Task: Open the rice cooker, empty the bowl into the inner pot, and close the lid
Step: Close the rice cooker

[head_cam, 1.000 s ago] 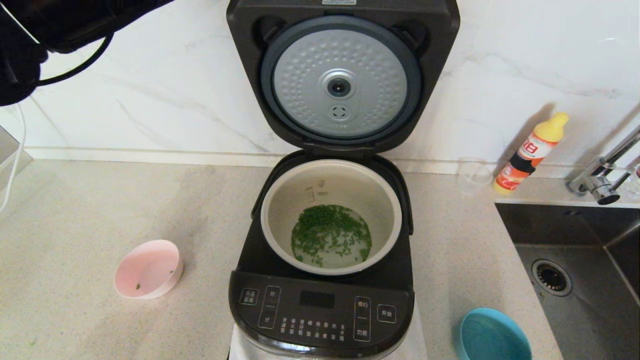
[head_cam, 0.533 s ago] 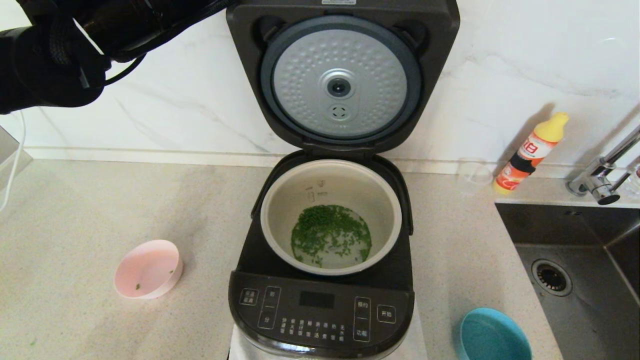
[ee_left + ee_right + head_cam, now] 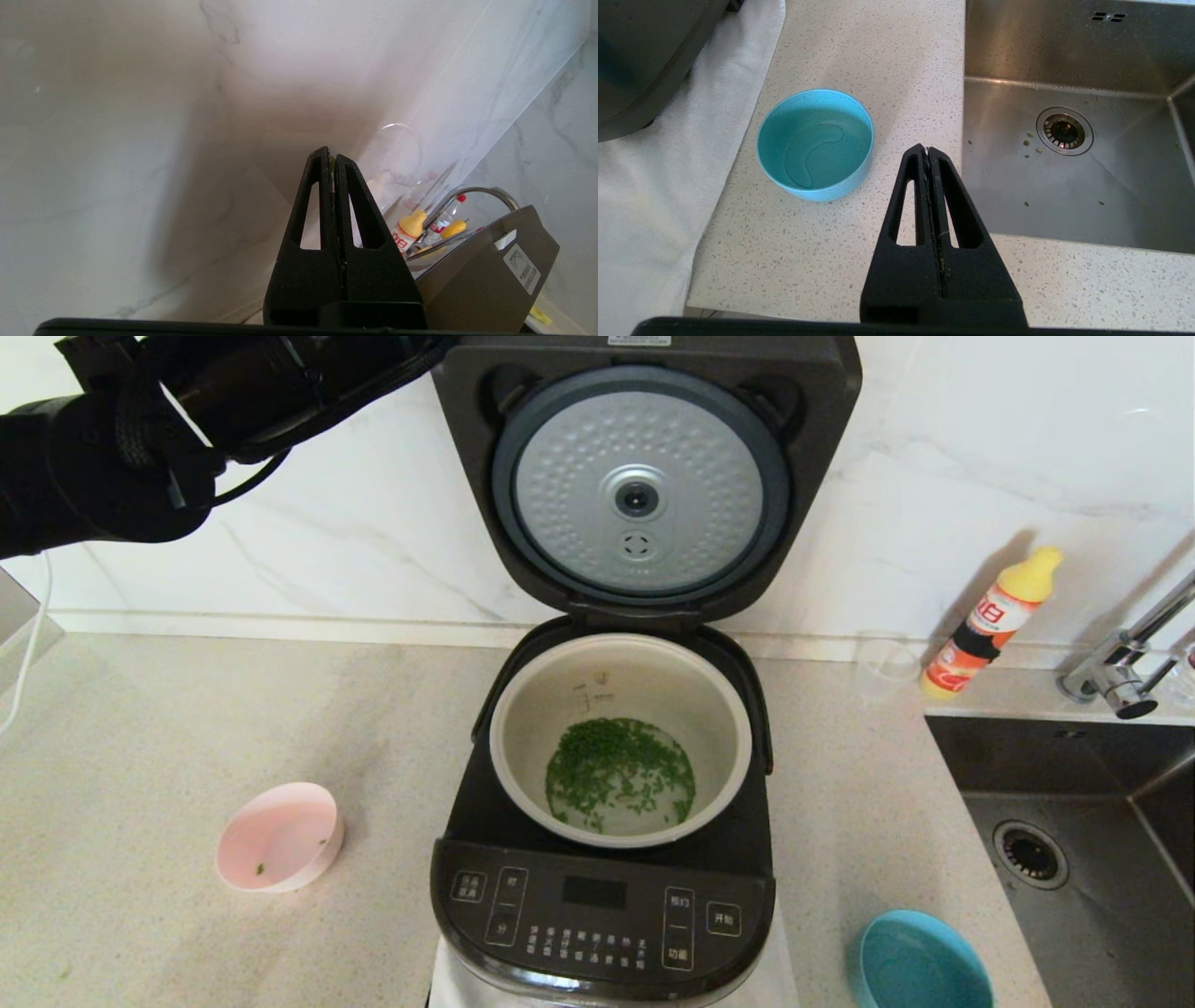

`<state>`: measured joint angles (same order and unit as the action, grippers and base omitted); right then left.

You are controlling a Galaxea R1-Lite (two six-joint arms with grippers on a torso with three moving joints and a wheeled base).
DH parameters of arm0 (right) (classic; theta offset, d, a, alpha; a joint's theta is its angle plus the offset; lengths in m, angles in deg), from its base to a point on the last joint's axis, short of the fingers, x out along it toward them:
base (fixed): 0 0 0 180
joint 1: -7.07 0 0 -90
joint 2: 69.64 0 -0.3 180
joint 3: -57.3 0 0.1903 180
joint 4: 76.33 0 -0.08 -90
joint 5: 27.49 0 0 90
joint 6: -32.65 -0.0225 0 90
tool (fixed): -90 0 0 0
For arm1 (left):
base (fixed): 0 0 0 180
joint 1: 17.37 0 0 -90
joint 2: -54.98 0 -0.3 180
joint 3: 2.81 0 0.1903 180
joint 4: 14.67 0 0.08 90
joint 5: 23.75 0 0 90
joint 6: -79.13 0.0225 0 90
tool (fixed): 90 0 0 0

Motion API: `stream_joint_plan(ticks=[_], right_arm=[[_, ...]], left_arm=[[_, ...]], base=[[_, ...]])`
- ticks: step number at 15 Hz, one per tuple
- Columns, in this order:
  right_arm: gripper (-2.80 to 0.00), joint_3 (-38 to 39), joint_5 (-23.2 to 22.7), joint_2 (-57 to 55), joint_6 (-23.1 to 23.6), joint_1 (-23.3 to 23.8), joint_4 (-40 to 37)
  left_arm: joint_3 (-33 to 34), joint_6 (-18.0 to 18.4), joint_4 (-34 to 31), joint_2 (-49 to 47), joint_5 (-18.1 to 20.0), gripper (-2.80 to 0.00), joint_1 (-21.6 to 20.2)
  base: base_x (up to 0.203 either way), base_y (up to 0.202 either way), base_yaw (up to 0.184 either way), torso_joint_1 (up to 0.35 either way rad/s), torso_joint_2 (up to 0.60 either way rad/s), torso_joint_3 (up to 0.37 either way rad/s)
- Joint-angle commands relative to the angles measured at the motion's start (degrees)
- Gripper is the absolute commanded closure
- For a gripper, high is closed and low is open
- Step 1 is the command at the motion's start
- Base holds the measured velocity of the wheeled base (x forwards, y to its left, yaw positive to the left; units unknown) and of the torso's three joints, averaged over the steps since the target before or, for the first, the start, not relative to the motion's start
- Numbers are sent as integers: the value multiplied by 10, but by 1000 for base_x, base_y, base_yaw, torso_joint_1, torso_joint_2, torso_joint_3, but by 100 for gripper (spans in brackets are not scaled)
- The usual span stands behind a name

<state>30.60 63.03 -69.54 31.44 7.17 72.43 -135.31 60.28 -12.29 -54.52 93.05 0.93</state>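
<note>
The black rice cooker [image 3: 602,919] stands open in the middle of the counter. Its lid [image 3: 639,485] is upright, dimpled silver disc facing me. The inner pot [image 3: 620,739] holds green bits in a little water. The pink bowl [image 3: 277,836] sits on the counter at the left, nearly empty. My left arm [image 3: 140,429] reaches across the top left toward the lid's upper left corner; its gripper [image 3: 331,158] is shut, behind the lid [image 3: 486,275] near the wall. My right gripper [image 3: 927,151] is shut and empty, above the counter beside the blue bowl [image 3: 815,143].
The blue bowl [image 3: 920,963] sits at the front right. A steel sink [image 3: 1074,840] with a tap [image 3: 1125,663] lies at the right. An orange bottle [image 3: 990,621] and a clear cup [image 3: 882,665] stand by the wall. A white cloth [image 3: 649,196] lies under the cooker.
My left arm has swung in from the far top left toward the lid's upper left corner. The cooker and lid have shifted very slightly. The bowls have not moved.
</note>
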Motion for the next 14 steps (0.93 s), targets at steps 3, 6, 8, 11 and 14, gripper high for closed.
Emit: stream_joint_plan(ticks=[3, 6, 8, 11, 14], right_arm=[[0, 0, 0, -1, 0, 0, 0], [0, 0, 0, -1, 0, 0, 0], [0, 0, 0, -1, 0, 0, 0], [0, 0, 0, -1, 0, 0, 0], [0, 0, 0, -1, 0, 1, 0]], left_arm=[[76, 3, -1, 43, 2, 0, 1], [105, 14, 0, 70, 1, 0, 0], [115, 14, -6, 83, 2, 0, 0], [128, 14, -2, 106, -2, 0, -2], [84, 8, -1, 108, -3, 0, -27]], base=[[0, 0, 0, 0, 0, 0], [0, 0, 0, 0, 0, 0], [0, 0, 0, 0, 0, 0], [0, 0, 0, 0, 0, 0], [0, 0, 0, 0, 0, 0]])
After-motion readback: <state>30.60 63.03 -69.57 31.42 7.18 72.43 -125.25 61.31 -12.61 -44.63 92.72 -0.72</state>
